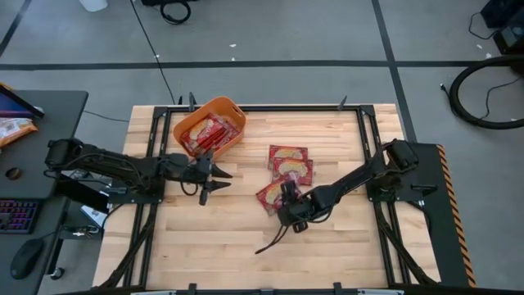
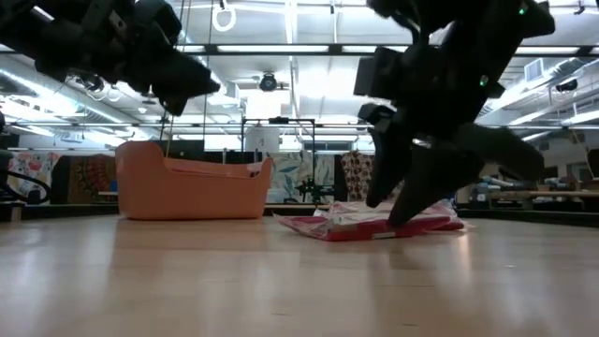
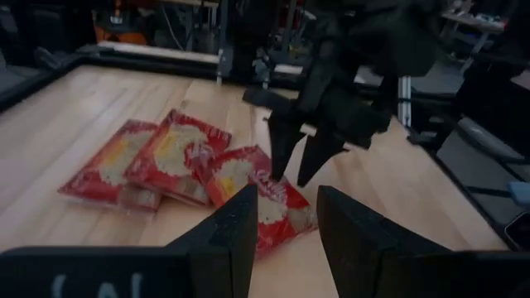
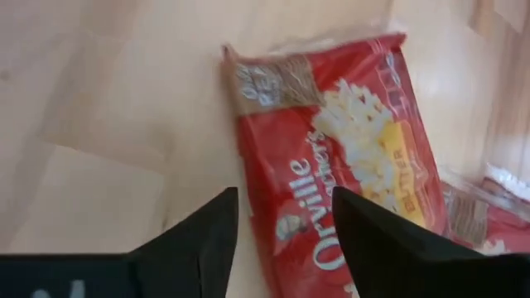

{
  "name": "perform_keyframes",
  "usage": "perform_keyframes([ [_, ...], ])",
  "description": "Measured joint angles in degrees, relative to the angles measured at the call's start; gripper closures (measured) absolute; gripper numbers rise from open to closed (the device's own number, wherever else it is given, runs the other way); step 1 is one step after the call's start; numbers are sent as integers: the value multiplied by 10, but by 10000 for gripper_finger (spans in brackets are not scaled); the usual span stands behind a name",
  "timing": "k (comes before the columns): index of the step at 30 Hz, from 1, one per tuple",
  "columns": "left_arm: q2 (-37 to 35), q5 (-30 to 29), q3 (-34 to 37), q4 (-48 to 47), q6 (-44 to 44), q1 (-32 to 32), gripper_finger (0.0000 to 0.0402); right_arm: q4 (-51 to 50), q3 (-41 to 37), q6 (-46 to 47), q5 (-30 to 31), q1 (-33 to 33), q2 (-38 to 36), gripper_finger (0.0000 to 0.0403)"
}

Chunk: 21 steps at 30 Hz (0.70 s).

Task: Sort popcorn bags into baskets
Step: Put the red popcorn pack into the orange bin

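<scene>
The orange basket (image 1: 232,108) (image 2: 192,187) stands at the table's far left, with several red popcorn bags (image 1: 209,135) inside. Three more red bags lie flat on the wood right of centre: two farther ones (image 1: 289,156) (image 1: 298,171) and a near one (image 1: 268,197) (image 4: 331,165) (image 3: 252,186). My right gripper (image 1: 286,209) (image 4: 286,223) (image 2: 393,211) is open and points down over the near bag's edge, one finger over the bag, one over bare wood. My left gripper (image 1: 214,178) (image 3: 286,223) is open and raised, near the basket. My right gripper comes at the near bag's long edge (image 4: 257,190) from above with its fingers pointing down and apart. In the low view its fingertips (image 2: 398,221) reach the level of the bag, but I cannot tell whether they touch it. The bag lies flat on the table.
A black cable (image 1: 270,242) hangs above the wood near my right gripper. Black frame rails (image 1: 368,139) run along the table's sides. A desk with a keyboard (image 1: 16,217) and a mouse sits left of the table. Bare wood (image 1: 221,246) spans the near half.
</scene>
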State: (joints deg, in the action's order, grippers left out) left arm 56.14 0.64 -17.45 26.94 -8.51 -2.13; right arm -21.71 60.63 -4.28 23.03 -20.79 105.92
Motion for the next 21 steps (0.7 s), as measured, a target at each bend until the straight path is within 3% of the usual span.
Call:
perform_keyframes([
  [4, -23, 0, 0, -8, 8, -1, 272, 1, -9, 17, -4, 12, 0, 200],
  [8, -47, -20, 0, -33, 30, -4, 272, 3, -16, 17, -50, 17, -1, 222],
  [12, -64, -46, 0, -51, 46, -3, 272, 4, -23, 30, -49, 18, -1, 246],
  [21, -76, -45, 1, -54, 54, -4, 272, 13, -36, 13, -20, 18, -3, 345],
])
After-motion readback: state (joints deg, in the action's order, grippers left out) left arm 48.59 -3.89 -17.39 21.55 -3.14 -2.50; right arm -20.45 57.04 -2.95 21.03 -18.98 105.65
